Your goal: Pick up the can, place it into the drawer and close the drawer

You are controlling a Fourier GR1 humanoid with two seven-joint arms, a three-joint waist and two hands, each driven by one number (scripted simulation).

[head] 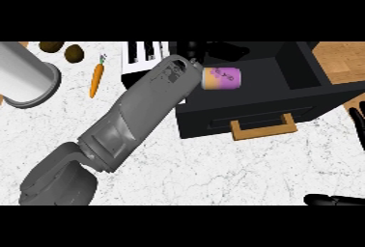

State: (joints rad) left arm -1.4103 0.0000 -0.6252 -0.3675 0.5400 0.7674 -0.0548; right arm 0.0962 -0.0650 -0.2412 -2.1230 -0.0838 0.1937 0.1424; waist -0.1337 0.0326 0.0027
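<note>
Can [221, 78]: short cylinder lying on its side, orange-tan at the left end, blending to purple at the right, dark markings on the label too small to read.
Where: just beyond the left forearm's far end, over the open drawer [285, 91]; whether it rests in the drawer or is carried above it I cannot tell.
Left hand [191, 49]: mostly hidden behind its own wrist; dark fingers show just above the can, curl not readable, so I cannot tell its state.
Right hand [357, 126]: at the view's right edge, well apart from the can, fingers straight, resting, holding nothing.
Handling, judged: likely light, rigid and smooth-walled; round side may roll or slip, unlikely to break.
Where to hold, judged: across the middle, fingers and thumb on opposite sides of the wall.
Drawer: black box, pulled open, tan handle [262, 128] on the side nearer the robot, standing on the white marbled bench [214, 169].
</note>
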